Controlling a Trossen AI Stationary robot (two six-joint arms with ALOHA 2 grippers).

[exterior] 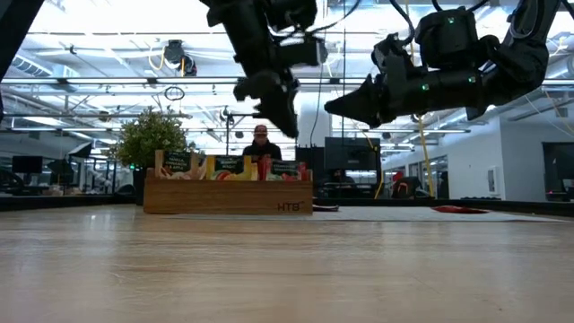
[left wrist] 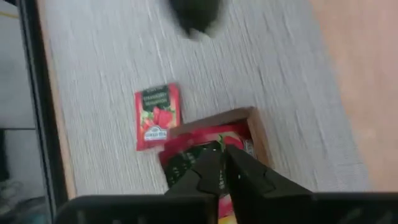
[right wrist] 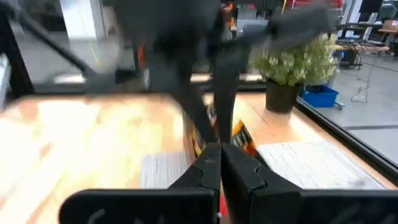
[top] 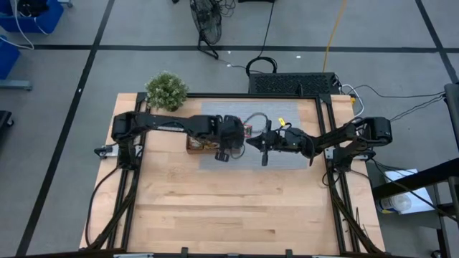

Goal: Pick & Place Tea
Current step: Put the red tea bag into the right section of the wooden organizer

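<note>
So your left gripper [left wrist: 219, 163] hung right over the end compartment of the wooden tray [exterior: 228, 196], jaws pinched nearly together with nothing I could make out between them. That compartment was stuffed with red sachets [left wrist: 200, 144], and in the low view the tray showed sachets standing upright on edge along its whole length. One loose red tea sachet [left wrist: 157, 116] lay flat on the grey mat [left wrist: 112, 74] just beside the tray's corner, apart from it, label end pointing away from the tray and only slightly tilted. Your right gripper [right wrist: 219, 163] hovered above the bench near the left one, jaws fully closed and empty.
</note>
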